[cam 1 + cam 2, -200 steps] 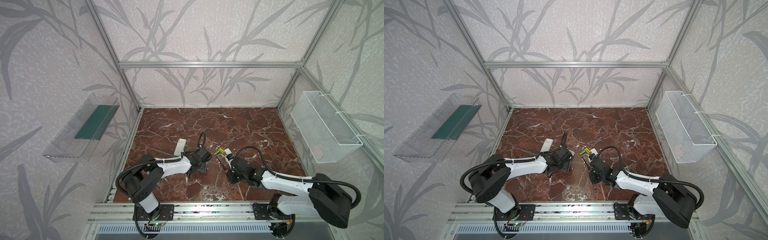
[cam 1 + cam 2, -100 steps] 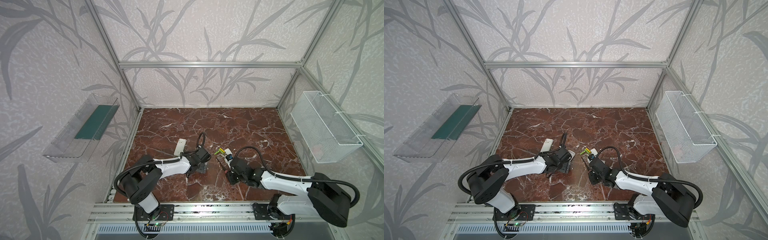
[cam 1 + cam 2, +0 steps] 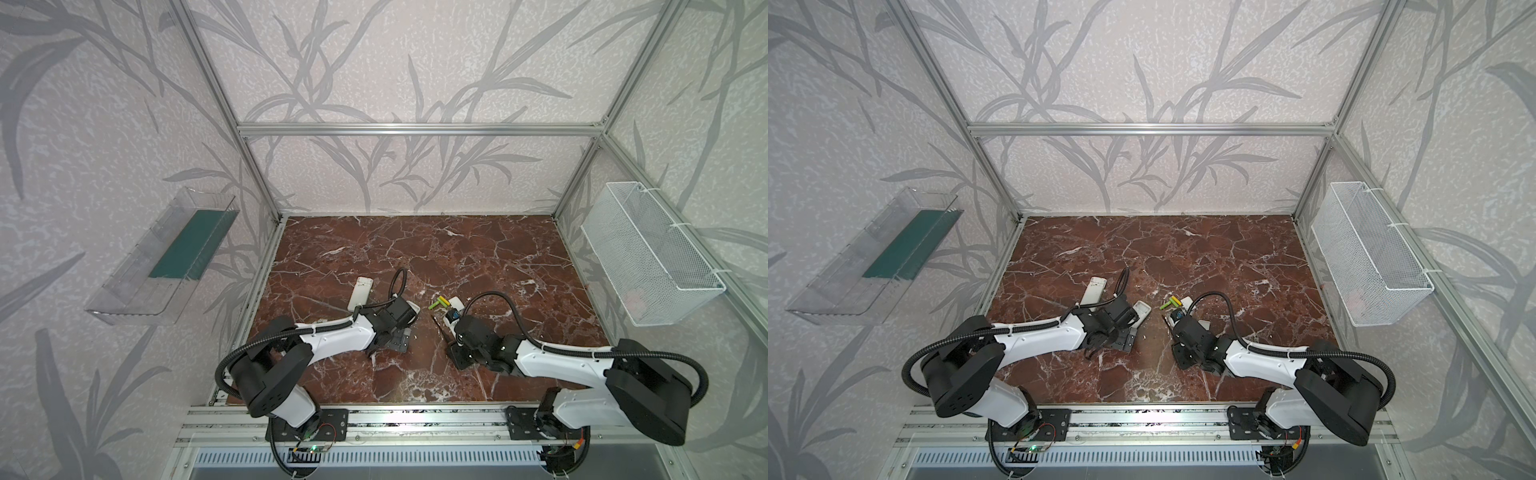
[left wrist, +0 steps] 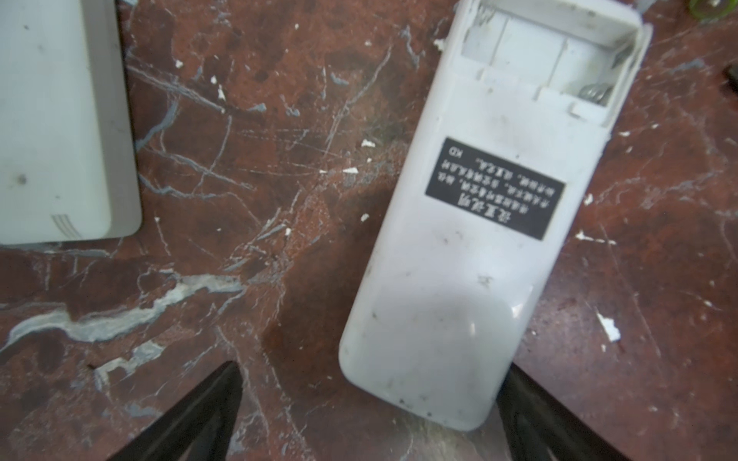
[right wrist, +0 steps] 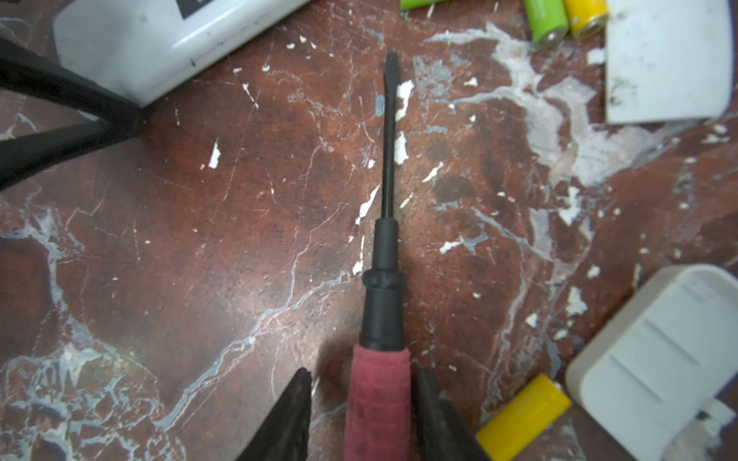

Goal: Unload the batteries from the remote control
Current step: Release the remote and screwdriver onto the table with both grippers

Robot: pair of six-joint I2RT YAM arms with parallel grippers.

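Letting go, the left claw [image 4: 373,369] spreads wide astride the emptied remote [image 4: 459,259] and the right claw [image 5: 363,373] slackens off the screwdriver [image 5: 385,239]; batteries [image 5: 523,415] lie loose on the worktop [image 5: 159,239], unloading apparently done.

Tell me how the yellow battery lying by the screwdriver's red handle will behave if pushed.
The yellow battery lies on its side on the smooth marble floor, so it will probably roll sideways. The white plastic piece close beside it could block it there. Its glossy round casing may slip in a pinch.
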